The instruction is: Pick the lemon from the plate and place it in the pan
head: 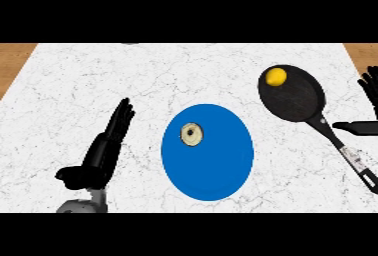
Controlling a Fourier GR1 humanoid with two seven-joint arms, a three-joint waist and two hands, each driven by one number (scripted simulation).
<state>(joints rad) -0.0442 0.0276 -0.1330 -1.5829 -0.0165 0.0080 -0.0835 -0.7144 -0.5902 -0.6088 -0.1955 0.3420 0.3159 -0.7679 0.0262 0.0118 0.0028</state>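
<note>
So the small round yellow lemon [276,76] is already sitting in the black round frying pan [291,93], up at the pan's far edge on the right side of the white marble counter [74,90]. It's not on the blue oval plate [214,165] in the middle. What's on the plate is a pale, round sliced-looking thing [192,134] with a dark centre, left of the plate's middle; I can't tell what it is.

If you do need to handle the lemon, I'd guess it's light, fairly stiff and smooth enough to roll, so you'd want to curl around its widest part from above rather than nudge it. Not fragile, I'd say.

Your right hand [365,107] is at the right edge, just beside the pan's long handle [347,155], fingers spread wide with the thumb poking out toward the handle, holding nothing. Your left hand [103,147] is left of the plate, fingers straight and pointing away from you, empty, apart from the plate.

Judging by that, the placing looks done.
</note>
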